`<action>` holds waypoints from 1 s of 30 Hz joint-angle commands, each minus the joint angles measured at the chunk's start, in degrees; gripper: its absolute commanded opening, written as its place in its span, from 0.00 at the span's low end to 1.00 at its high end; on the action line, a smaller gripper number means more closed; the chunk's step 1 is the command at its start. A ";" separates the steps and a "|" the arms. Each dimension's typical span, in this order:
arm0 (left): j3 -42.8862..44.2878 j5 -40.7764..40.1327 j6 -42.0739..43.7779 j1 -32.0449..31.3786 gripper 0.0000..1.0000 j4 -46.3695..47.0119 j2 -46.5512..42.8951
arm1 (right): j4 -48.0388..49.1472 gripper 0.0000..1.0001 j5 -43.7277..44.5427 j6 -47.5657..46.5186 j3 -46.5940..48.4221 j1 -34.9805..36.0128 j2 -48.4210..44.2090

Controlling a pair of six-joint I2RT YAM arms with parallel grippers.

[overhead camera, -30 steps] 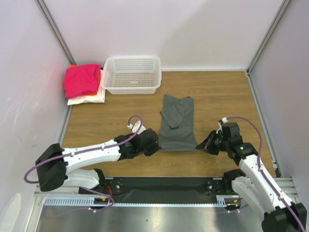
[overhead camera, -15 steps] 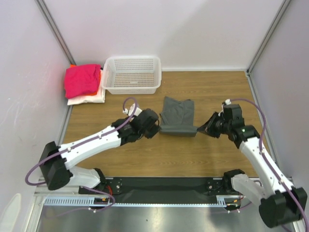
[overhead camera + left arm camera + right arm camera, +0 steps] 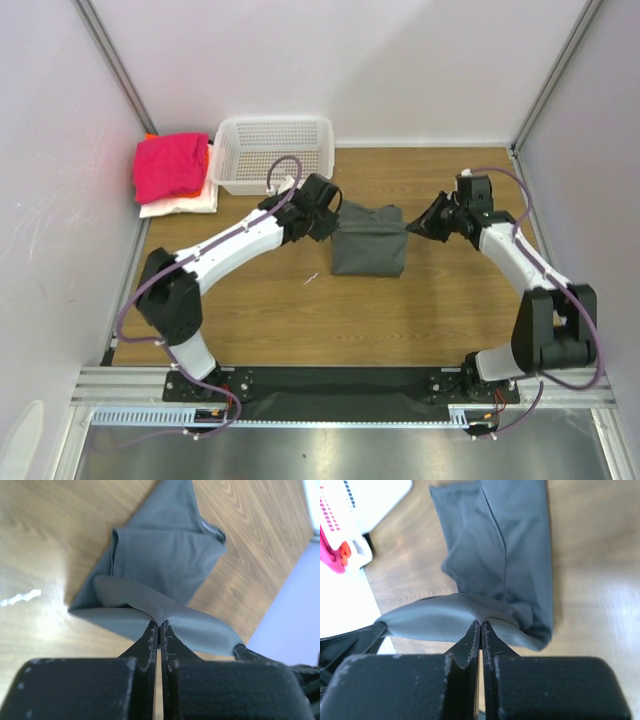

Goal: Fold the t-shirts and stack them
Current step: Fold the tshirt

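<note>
The dark grey t-shirt (image 3: 369, 247) lies folded in the middle of the wooden table, its near hem lifted and carried over its far part. My left gripper (image 3: 335, 221) is shut on the hem's left corner (image 3: 161, 615). My right gripper (image 3: 412, 228) is shut on the right corner (image 3: 481, 614). The hem stretches taut between them. A folded magenta-pink t-shirt (image 3: 170, 165) lies on orange (image 3: 204, 158) and white (image 3: 180, 204) shirts at the far left.
A white mesh basket (image 3: 273, 154) stands at the back, just behind my left gripper. A small white scrap (image 3: 311, 278) lies on the table (image 3: 430, 300) near the shirt's front left. Pale walls close the table on three sides.
Both grippers have carried the grey shirt's near hem away from the arm bases, folding it over the far half. The shirt now looks about half as long.
</note>
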 commanded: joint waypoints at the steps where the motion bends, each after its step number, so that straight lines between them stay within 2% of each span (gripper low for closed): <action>1: 3.86 0.84 3.97 3.75 0.00 -0.25 4.95 | 6.10 0.00 0.83 -1.78 5.02 -1.80 5.58; 5: 7.38 0.93 5.64 5.43 0.00 3.70 10.15 | 10.41 0.00 -1.55 -2.13 7.05 -2.15 13.83; 12: 11.24 -0.29 6.17 6.66 0.00 9.07 16.40 | 16.91 0.00 -1.91 -4.41 10.22 -2.50 19.92; 26: 12.82 -0.38 6.35 9.04 0.02 19.09 24.04 | 17.97 0.00 -3.40 -7.75 19.88 -3.38 32.13; 27: 13.26 -0.56 6.17 9.21 0.05 18.66 24.75 | 17.36 0.01 -3.57 -8.01 21.02 -3.47 33.01; 29: 13.97 -1.17 5.47 9.65 0.32 17.95 25.81 | 16.66 0.14 -4.10 -8.98 24.10 -3.47 35.47; 30: 13.88 -1.44 5.47 9.91 0.56 18.82 25.90 | 16.74 0.23 -4.54 -9.33 24.89 -3.47 35.91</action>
